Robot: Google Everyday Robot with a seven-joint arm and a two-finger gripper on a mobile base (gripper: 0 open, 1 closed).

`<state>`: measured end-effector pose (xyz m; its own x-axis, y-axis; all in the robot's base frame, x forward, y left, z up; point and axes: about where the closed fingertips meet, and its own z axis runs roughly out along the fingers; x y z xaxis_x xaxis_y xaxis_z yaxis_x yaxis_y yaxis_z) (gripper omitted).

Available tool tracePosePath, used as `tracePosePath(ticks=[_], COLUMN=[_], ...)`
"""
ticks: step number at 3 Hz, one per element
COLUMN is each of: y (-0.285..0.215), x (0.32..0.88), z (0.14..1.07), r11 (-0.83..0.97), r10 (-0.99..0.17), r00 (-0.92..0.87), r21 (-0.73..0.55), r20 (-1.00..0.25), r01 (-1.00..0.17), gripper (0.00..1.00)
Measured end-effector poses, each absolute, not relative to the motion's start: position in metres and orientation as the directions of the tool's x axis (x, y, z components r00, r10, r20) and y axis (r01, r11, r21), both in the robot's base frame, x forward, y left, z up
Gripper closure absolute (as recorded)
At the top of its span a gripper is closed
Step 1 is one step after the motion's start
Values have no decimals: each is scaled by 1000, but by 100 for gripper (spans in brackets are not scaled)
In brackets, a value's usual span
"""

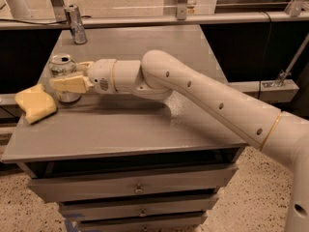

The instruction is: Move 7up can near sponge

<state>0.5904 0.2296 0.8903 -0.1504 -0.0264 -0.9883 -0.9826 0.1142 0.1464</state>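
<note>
The task looks all but finished. The 7up can (pixel 62 65) stands upright just beside the sponge (pixel 34 103), on the sponge's far right side, with only a narrow strip of grey table (pixel 145 127) between them; whether the two touch cannot be made out. The gripper (pixel 65 75) is at the can, just right of the sponge. It is letting go of the can from the side: one yellowish finger lies across the can's front, the other reaches round its back. Judging by this, what is left is to finish letting go and draw the arm away without knocking the can over or nudging it from the sponge.

As for containers, the 7up can shows a shiny top, but whether it is opened or holds anything cannot be seen. A slimmer, taller can (pixel 75 24) stands well apart from the sponge, far behind it at the table's back edge; its contents are likewise hidden. Below the sponge, under the tabletop, the drawers (pixel 137 188) are closed, so nothing inside them shows.
</note>
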Motion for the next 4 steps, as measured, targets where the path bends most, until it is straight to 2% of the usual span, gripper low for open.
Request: tracePosePath(ticks=[1,2,3,4], y=[230,230,190,104], x=[586,582,585,594], z=[894,899,912,934], r11=[82,59,78,164], r10=[-18,-8,4,-29], r00=[-153,-153,-120,-57], r21=[151,152,120,52], r20=[-988,-988,-993,-998], r01=[-985,-987,-990,-985], gripper=[0,0,0,0])
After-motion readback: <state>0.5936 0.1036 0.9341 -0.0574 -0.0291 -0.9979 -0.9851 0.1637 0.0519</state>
